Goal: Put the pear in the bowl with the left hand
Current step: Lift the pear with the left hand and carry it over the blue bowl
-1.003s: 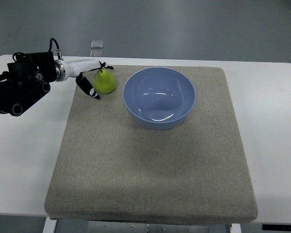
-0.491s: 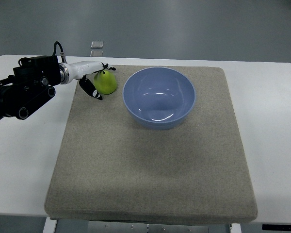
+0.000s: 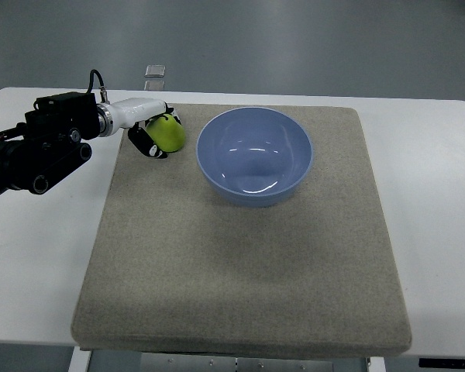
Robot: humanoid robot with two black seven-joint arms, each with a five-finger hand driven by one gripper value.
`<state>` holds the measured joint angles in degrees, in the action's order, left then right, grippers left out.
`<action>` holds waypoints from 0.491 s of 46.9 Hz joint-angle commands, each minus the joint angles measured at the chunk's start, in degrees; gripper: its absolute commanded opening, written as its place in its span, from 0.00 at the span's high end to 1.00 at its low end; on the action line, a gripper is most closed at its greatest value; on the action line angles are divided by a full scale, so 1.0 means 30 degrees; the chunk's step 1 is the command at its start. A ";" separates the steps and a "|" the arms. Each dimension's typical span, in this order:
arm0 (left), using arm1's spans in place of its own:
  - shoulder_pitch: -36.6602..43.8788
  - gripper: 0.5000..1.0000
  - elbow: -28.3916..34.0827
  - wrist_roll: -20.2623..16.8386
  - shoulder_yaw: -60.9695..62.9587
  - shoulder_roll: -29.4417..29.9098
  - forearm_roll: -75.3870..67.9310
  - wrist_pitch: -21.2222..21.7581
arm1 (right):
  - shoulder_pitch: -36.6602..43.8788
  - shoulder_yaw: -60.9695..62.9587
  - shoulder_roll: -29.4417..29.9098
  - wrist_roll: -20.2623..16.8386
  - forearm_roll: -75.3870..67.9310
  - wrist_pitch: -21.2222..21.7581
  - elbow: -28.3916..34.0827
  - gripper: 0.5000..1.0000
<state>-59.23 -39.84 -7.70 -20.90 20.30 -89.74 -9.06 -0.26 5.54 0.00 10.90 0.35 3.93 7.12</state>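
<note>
One yellow-green pear (image 3: 170, 132), smooth and rounded, sits in the left robot hand (image 3: 151, 132), fingers curled around it.

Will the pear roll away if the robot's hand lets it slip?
Probably a little. The pear looks round and smooth, so it could wobble or roll, though its tapered shape would likely make it curve rather than go straight. The grey mat looks soft and rough, which should slow it. The left hand has fingers curled around it.
</note>
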 commanded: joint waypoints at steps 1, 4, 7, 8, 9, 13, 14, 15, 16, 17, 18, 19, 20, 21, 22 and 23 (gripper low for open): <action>-0.0090 1.00 -0.0021 -0.0011 -0.0005 0.0001 0.0031 0.0002 | -0.0002 0.0000 0.0000 0.0000 -0.0001 0.0008 0.0000 0.15; -0.0265 1.00 -0.0050 -0.0011 -0.0151 0.0030 0.0090 0.0002 | -0.0002 0.0000 0.0000 0.0000 -0.0001 0.0008 0.0000 0.15; -0.0529 1.00 -0.0109 -0.0011 -0.0210 0.0176 0.0178 -0.0085 | -0.0002 0.0000 0.0000 0.0000 -0.0001 0.0008 0.0000 0.15; -0.0588 1.00 -0.0138 -0.0011 -0.0268 0.0205 0.0207 -0.0173 | -0.0002 0.0000 0.0000 0.0000 -0.0001 0.0008 0.0000 0.15; -0.0617 1.00 -0.0167 -0.0011 -0.0298 0.0264 0.0236 -0.0203 | -0.0002 0.0000 0.0000 0.0000 -0.0001 0.0008 0.0000 0.15; -0.0735 1.00 -0.0314 -0.0011 -0.0531 0.0381 0.0703 -0.0349 | -0.0002 0.0000 0.0000 0.0000 -0.0001 0.0008 0.0000 0.15; -0.0735 1.00 -0.0343 -0.0011 -0.0649 0.0439 0.0908 -0.0407 | -0.0002 0.0000 0.0000 0.0000 -0.0001 0.0008 0.0000 0.15; -0.0764 1.00 -0.0401 -0.0011 -0.0766 0.0527 0.1142 -0.0524 | -0.0002 0.0000 0.0000 0.0000 -0.0001 0.0008 0.0000 0.15; -0.0793 1.00 -0.0518 -0.0011 -0.0883 0.0644 0.1377 -0.0641 | 0.0027 0.0000 0.0000 0.0000 -0.0001 0.0008 0.0000 0.15; -0.0910 1.00 -0.0693 -0.0011 -0.1000 0.0732 0.1640 -0.0758 | -0.0002 0.0000 0.0000 0.0000 -0.0001 -0.0021 0.0000 0.15; -0.0969 1.00 -0.0927 -0.0011 -0.1117 0.0878 0.1933 -0.0963 | -0.0002 0.0000 0.0000 0.0000 -0.0001 -0.0022 0.0000 0.15; -0.1085 1.00 -0.1132 -0.0011 -0.1206 0.1024 0.2197 -0.1168 | -0.0002 0.0000 0.0000 0.0000 -0.0001 -0.0022 0.0000 0.15; -0.1174 1.00 -0.1366 -0.0011 -0.1322 0.1200 0.2489 -0.1402 | -0.0002 0.0000 0.0000 0.0000 -0.0001 0.0007 0.0000 0.15; -0.1232 1.00 -0.1543 -0.0011 -0.1382 0.1347 0.2753 -0.1665 | 0.0027 0.0000 0.0000 0.0000 -0.0001 0.0008 0.0000 0.15; -0.1320 1.00 -0.1748 -0.0011 -0.1440 0.1493 0.3075 -0.1900 | -0.0002 0.0000 0.0000 0.0000 -0.0001 -0.0021 0.0000 0.15; -0.1379 1.00 -0.2011 -0.0011 -0.1499 0.1582 0.3339 -0.2134 | -0.0002 0.0000 0.0000 0.0000 -0.0001 0.0007 0.0000 0.15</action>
<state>-62.75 -43.93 -7.75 -24.83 23.92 -82.24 -13.39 -0.24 5.54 0.00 10.89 0.35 3.93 7.12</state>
